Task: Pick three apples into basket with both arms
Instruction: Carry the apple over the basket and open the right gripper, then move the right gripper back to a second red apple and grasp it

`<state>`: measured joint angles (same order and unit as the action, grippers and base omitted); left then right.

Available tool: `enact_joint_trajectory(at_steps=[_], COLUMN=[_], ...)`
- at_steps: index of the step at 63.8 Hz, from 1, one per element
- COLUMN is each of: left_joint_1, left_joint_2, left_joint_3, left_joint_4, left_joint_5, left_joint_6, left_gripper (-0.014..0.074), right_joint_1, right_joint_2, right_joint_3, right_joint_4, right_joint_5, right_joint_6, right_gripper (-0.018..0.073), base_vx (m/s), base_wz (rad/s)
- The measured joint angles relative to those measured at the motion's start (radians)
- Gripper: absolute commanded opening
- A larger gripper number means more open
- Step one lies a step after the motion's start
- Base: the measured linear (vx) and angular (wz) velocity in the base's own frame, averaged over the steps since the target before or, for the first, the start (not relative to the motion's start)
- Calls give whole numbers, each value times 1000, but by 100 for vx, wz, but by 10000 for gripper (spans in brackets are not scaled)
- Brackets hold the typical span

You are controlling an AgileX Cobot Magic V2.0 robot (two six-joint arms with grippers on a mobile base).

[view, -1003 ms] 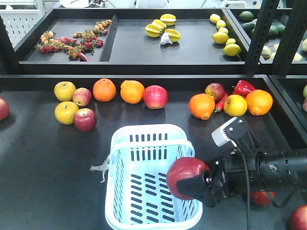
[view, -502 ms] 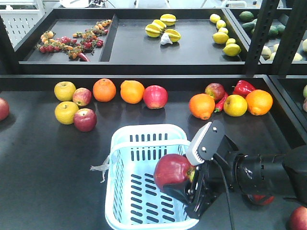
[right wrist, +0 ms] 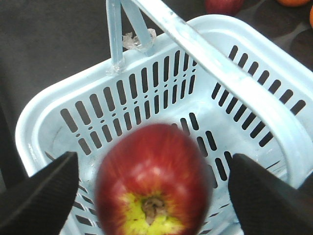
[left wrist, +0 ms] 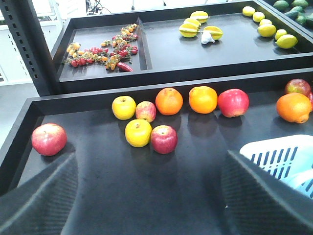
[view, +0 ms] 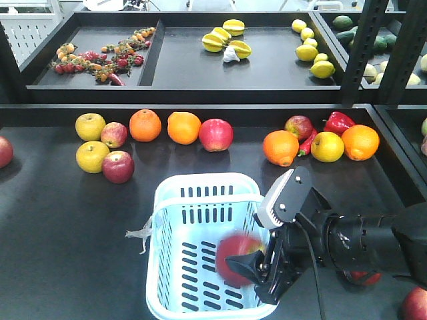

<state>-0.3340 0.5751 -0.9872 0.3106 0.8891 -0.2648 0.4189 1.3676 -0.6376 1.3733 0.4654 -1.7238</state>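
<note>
Over the basket [view: 200, 179] so the fruit lands inside, the right claw [view: 252, 279] gapes wide, the dark red apple [right wrist: 154, 171] loose and blurred (left claw [left wrist: 151, 161] likewise spread, empty)

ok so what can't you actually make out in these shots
Apple over the basket: motion-blurred in front and right wrist views, so whether it touches the basket floor is unclear.
Red thing under the right arm, front view: mostly hidden by the arm.
Reddish fruit at the bottom right corner, front view: cut off by the edge.
</note>
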Motion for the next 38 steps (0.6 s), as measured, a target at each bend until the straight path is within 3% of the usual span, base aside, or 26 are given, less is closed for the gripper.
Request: enact_joint_trajectory(at_steps=[13, 24, 31, 38], left_joint_1=[0, 0, 0, 0], left_joint_2=[0, 0, 0, 0], left_joint_3=[0, 0, 0, 0], left_joint_4=[0, 0, 0, 0], left_joint_5=[0, 0, 0, 0], left_joint_6=[0, 0, 0, 0], left_gripper=[569, 569, 569, 569], right_joint_1=[0, 0, 0, 0], right_joint_2=[0, -10, -43, -88], right_joint_3=[0, 0, 0, 0], right_joint_4=[0, -21, -95, -248], right_joint_5=[1, 0, -1, -9], right_joint_6=[15, 104, 202, 373], right_gripper=[596, 595, 595, 595], base_vx=[0, 0, 0, 0], base_wz=[0, 0, 0, 0])
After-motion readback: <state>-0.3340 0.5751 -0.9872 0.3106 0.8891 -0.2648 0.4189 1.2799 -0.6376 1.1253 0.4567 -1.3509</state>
